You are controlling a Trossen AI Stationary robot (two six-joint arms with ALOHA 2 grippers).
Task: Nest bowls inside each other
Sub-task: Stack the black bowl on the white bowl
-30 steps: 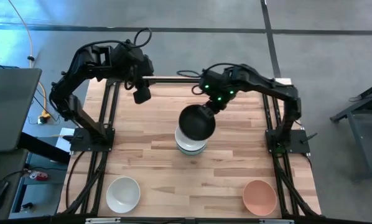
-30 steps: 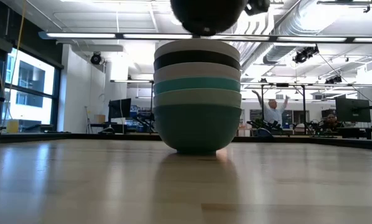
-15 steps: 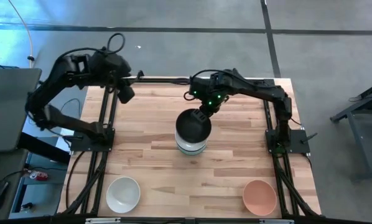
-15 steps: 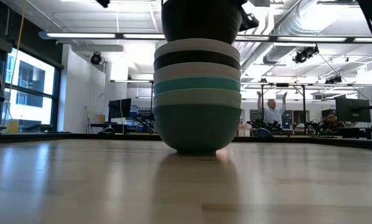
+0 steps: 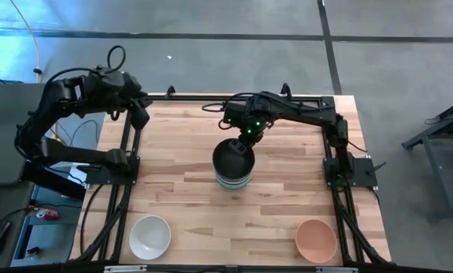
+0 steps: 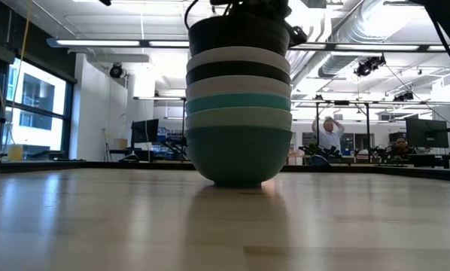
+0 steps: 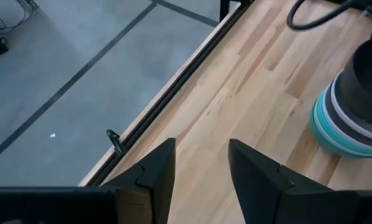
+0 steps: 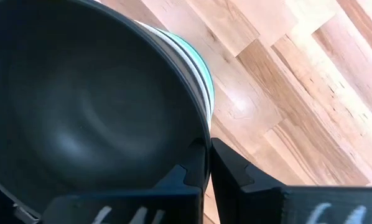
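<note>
A stack of nested bowls stands mid-table on its teal bottom bowl. A black bowl is on top, its base sunk into the white bowl below. My right gripper is shut on this black bowl, just above the stack. My left gripper hangs open and empty over the table's far left corner, well away from the stack. My right gripper pinches the black bowl's rim on its far side, one finger inside the bowl and one outside. The fingers come from above, pointing steeply down. The bowl stands upright, mouth up, its base inside the stack's top white bowl.
A single white bowl sits near the table's front left and a salmon-pink bowl near the front right. Bare wood lies between them and the stack. Black frame rails run along the table's left, right and far edges.
My right gripper has gone down with the black bowl, which hung clear above the stack and now sits in the top white bowl. My left gripper has drawn back toward the table's far left corner, staying open.
</note>
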